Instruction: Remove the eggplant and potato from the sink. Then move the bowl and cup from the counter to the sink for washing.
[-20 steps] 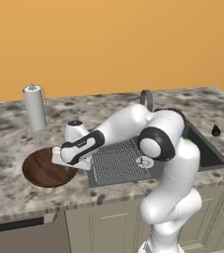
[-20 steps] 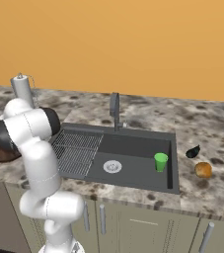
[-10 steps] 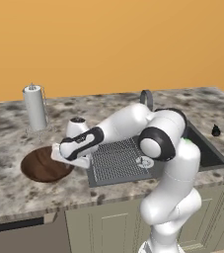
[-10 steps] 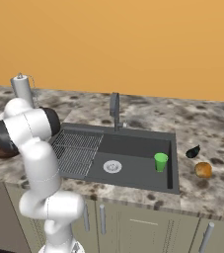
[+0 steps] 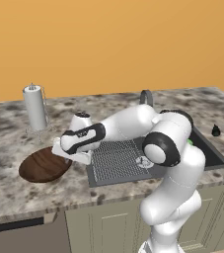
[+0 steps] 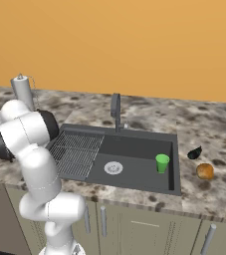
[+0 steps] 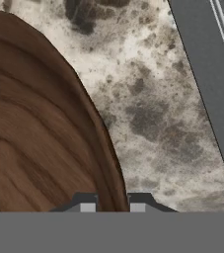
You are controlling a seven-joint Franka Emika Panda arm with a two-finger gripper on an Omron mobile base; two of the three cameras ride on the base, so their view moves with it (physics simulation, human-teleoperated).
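Your pincer (image 7: 112, 202) sits low over the right edge of the bowl (image 5: 43, 165). In the hand view one dark finger tip (image 7: 87, 201) is on the inside of the brown rim and the other is on the outside, with the rim between them. The tips are close together, right against the wood, so the pincer looks clamped on the bowl's rim.

You can see the bowl tilted, being lifted off the counter (image 5: 15, 192), just left of the sink (image 6: 134, 172). It is wide, shallow and dark brown with streaky lines. The white arm reaches from the sink side over to it.

Look inside the sink and you find the green cup (image 6: 162, 163) standing up on the floor of the basin, near the right wall. The round silver drain (image 6: 113, 168) is in the middle, and the ribbed grid (image 6: 77, 153) is on the left part. The grey faucet (image 6: 116, 111) stands at the back edge of the sink.

Right of the sink, on the counter, you see the eggplant (image 6: 194, 153), small and nearly black. The orange potato (image 6: 204, 171) lies just beside it, a bit nearer the front edge.

Behind the bowl, further from the sink, stands a paper towel roll (image 5: 35, 107) on its holder.
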